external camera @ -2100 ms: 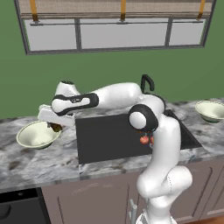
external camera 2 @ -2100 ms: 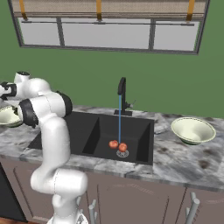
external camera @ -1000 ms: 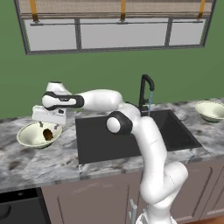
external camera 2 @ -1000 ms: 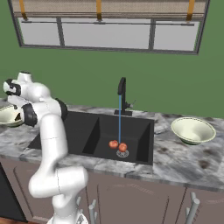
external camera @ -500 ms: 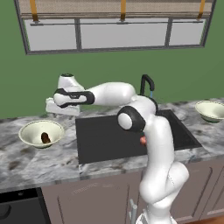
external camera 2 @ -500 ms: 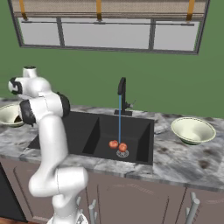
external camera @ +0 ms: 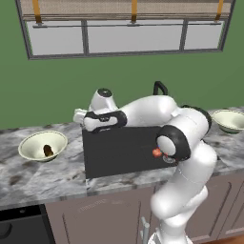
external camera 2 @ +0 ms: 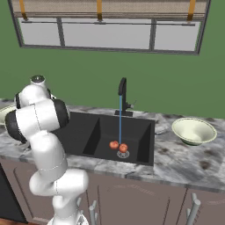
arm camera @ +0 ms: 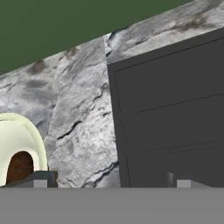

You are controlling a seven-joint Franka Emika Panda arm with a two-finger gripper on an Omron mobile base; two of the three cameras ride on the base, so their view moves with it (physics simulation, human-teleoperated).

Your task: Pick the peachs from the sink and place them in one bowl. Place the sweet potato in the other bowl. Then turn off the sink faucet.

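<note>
The sweet potato [external camera: 47, 150] [arm camera: 19, 166] lies in the left pale bowl [external camera: 33, 143] [arm camera: 33, 135] on the counter. My gripper [external camera: 77, 116] [arm camera: 111, 181] hangs open above the counter between that bowl and the sink [external camera: 119, 152] [arm camera: 175, 109], with nothing between its fingertips [arm camera: 41, 180]. Two round orange-red peachs [external camera 2: 114, 144] [external camera 2: 124, 148] sit by the drain in the sink [external camera 2: 88, 127]; one peach [external camera: 156, 152] peeks past my elbow. The black faucet [external camera 2: 123, 94] runs a thin blue stream. The other bowl [external camera 2: 194, 130] [external camera: 229, 120] stands empty at the right.
Grey marbled counter [arm camera: 78, 113] surrounds the basin. A green wall and a window run behind it. My own arm spans the sink in the left base view. Cabinet fronts lie below the counter's front edge.
The gripper opened and left the sweet potato in the left bowl, then rose and swung right toward the sink's left edge. The peachs have not moved.
</note>
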